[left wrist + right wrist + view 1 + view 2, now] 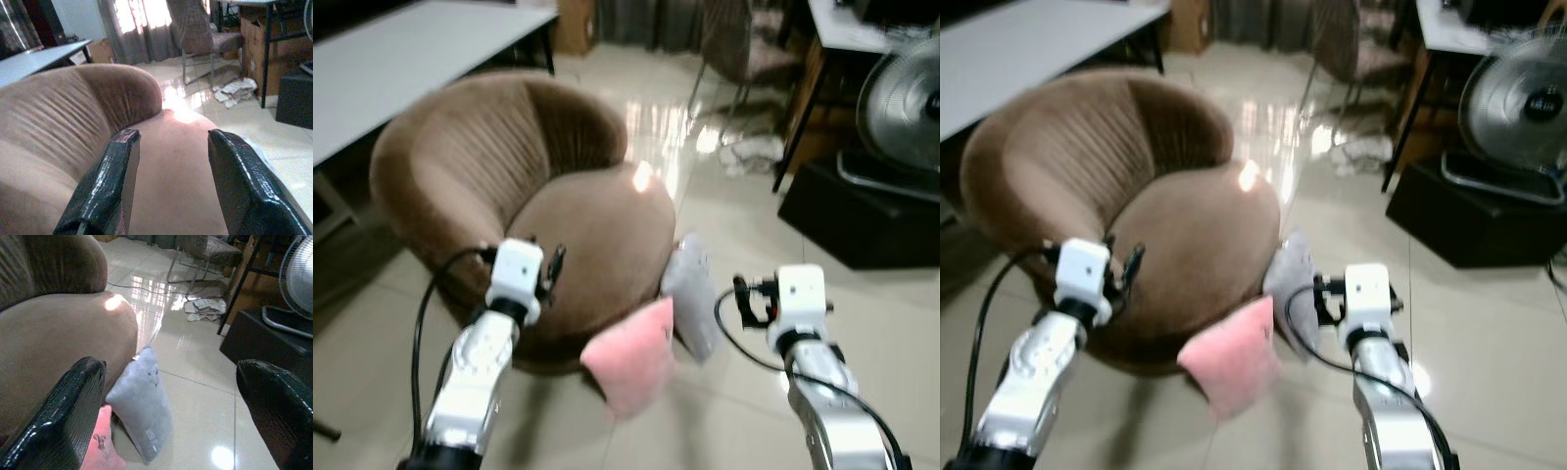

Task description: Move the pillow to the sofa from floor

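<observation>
Task not yet begun: pink pillow [631, 354] & grey pillow [139, 409] seen lower centre, on floor [724, 421] against sofa [509, 186]. Left claw [171, 181] & right claw [166, 416] both spread, nothing gripped.

Both silver arms extend forward and slightly upward from the lower edge of the head views, each ending in a white wrist block. The left gripper [168, 183] holds its two black fingers [105, 186] parted with a moderate gap. The right gripper [171, 411] holds its fingers [63, 416] spread wide apart. Black cables loop beside each wrist.
</observation>
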Robot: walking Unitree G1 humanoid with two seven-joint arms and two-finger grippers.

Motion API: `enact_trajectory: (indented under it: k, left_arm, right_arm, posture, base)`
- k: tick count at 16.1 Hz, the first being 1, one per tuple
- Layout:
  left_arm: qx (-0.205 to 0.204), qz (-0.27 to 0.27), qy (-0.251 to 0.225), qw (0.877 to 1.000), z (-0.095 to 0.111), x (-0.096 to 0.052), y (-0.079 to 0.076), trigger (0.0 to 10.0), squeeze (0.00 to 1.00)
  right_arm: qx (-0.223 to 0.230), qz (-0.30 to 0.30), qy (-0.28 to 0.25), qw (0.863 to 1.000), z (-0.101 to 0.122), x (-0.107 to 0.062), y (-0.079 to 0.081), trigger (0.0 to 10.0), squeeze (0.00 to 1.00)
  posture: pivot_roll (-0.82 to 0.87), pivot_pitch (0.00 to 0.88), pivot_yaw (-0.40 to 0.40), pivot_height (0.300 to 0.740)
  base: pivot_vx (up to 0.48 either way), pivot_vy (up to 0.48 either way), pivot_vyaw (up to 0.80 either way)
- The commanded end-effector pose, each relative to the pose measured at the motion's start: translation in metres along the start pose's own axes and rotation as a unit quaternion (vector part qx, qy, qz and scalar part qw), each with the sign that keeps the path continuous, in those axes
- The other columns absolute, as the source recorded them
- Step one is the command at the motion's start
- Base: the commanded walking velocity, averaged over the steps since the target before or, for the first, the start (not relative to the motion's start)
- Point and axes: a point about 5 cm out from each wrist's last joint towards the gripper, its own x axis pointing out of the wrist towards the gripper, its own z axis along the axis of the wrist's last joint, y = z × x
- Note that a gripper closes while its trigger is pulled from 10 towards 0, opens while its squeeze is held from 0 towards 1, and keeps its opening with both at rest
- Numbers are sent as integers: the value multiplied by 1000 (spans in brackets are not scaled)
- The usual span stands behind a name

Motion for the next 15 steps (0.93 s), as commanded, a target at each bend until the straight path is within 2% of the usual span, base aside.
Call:
enact_trajectory:
  k: [1, 3, 7, 9, 11, 12, 15]
  left_arm:
    - [6, 3, 4, 1000, -2, -2, 6, 10000, 0]
    - [7, 0, 4, 1000, -2, -1, 7, 10000, 0]
    - [6, -10, 3, 1000, -2, 0, 6, 10000, 0]
    - [-7, -22, -13, 1000, 2, 1, 1, 10000, 0]
    - [-2, -32, -19, 999, 4, 1, -2, 10000, 0]
    - [-2, -35, -21, 999, 5, 1, -2, 10000, 0]
    - [-3, -35, -21, 999, 4, 2, -2, 10000, 0]
  right_arm:
    - [6, 8, -2, 1000, 1, 0, 6, 10000, 0]
    - [7, 7, -2, 1000, 2, 0, 6, 10000, 0]
    - [7, 2, -1, 1000, 1, 0, 5, 10000, 0]
    - [-5, 4, 1, 1000, 0, 0, 6, 10000, 0]
    - [-5, 7, -2, 1000, 1, 1, 6, 10000, 0]
    - [6, 4, -2, 1000, 1, 1, 5, 10000, 0]
    - [12, 2, -3, 1000, 1, 0, 3, 10000, 0]
  posture:
    - [-56, 34, 31, 740]
    - [-56, 36, 33, 740]
    - [-53, 39, 35, 740]
    - [-53, 38, 35, 740]
    - [-54, 41, 35, 740]
    - [-54, 40, 36, 740]
    - [-51, 41, 39, 740]
  base:
    - [386, 0, 0]
    - [373, 0, 0]
    - [347, 0, -784]
    - [0, 0, 0]
    - [0, 0, 0]
    - [0, 292, 0]
    - [0, 339, -681]
